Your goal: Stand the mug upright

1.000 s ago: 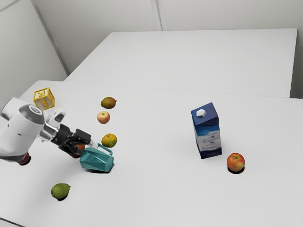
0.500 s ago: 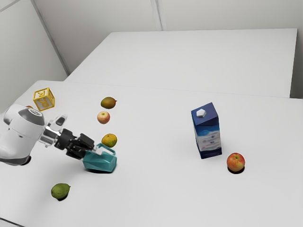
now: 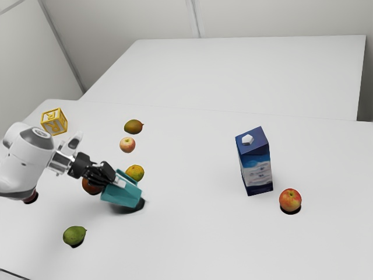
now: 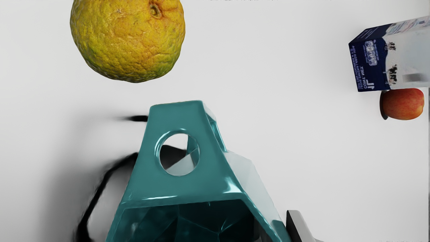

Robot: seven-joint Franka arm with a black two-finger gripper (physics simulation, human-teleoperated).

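Jaws, nearly closed, are pinching the teal mug by its wall and holding it tilted over the bench; a yellow-green citrus fruit is lying near them.

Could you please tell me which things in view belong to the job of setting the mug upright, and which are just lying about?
In the job:
mug
gripper

Just lying about:
yellow block
brownish fruit
pale apple
yellow citrus fruit
reddish fruit beside the gripper
dark red thing, partly hidden
green fruit
carton
red apple beside the carton
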